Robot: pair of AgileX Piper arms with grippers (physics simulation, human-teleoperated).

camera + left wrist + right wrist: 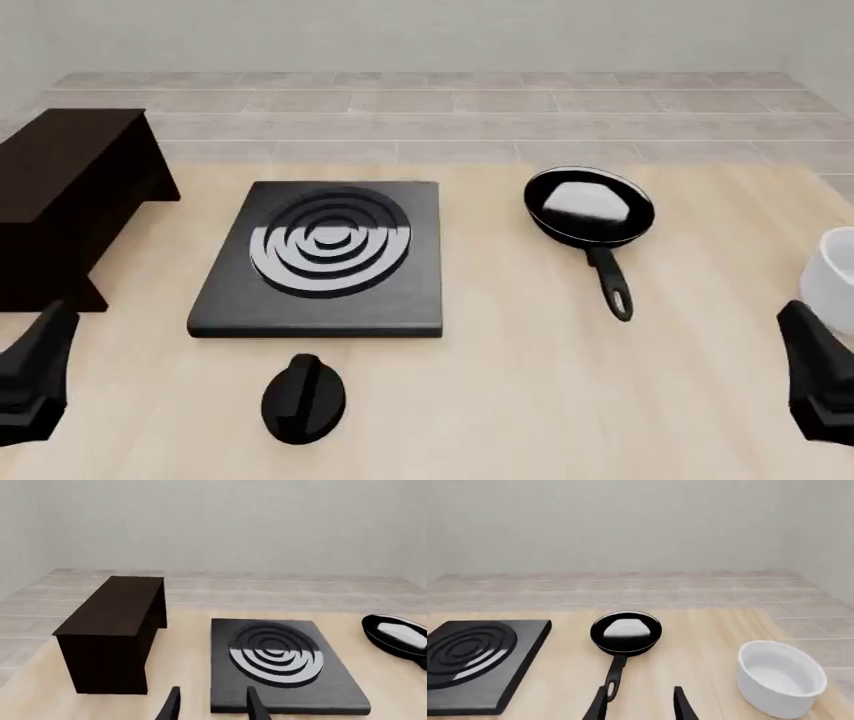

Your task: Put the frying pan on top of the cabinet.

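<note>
Front view: pan (589,207) lies right of the stove (324,258), handle pointing toward the nearer right gripper (639,705), open and empty

Cabinet (67,200) left of stove plate (327,260); frying pan (589,210) right; knob (304,398) in front.

The stove plate (324,260) lies left of the frame centre of the front view, between cabinet (67,200) at left and frying pan (589,208) at right. Bare bench (534,400) lies around the pan handle. The knob (303,398) stands at the lower left. The white bowl (838,262) stands at the right edge.
</note>
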